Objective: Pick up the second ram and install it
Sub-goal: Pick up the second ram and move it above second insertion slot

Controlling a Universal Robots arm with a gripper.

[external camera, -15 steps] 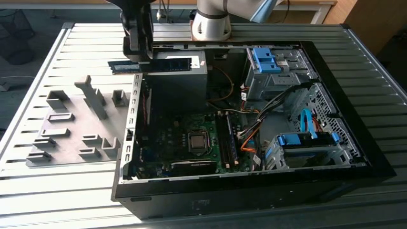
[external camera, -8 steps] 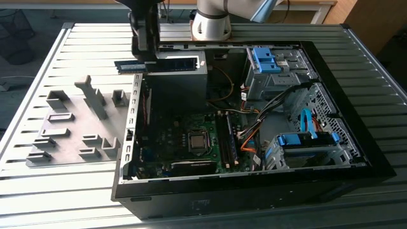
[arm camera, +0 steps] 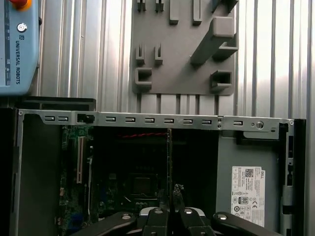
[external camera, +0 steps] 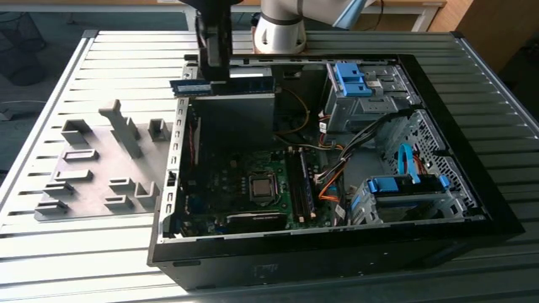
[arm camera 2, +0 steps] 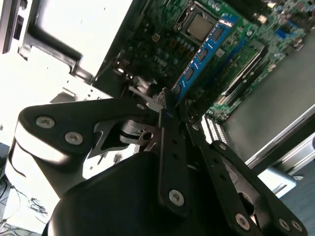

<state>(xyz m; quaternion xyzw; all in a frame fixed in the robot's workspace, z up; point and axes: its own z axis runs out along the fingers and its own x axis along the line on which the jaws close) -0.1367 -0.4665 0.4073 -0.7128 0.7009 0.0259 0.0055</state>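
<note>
Now the jaws clench the second ram, upper left in the exterior view, over the computer case. Mid-carry, I'd judge; seating needs it squared to the memory slots.

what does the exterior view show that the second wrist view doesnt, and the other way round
The exterior view adds the grey fixture plate on the slatted table, at the exterior view's left of the open computer case, and the blue drive latches inside the case.
The second wrist view adds a close look along the second ram, with the dark chips on its blue face.
Both show the gripper shut on the ram, held in the air over the case, and the motherboard's processor socket.
</note>
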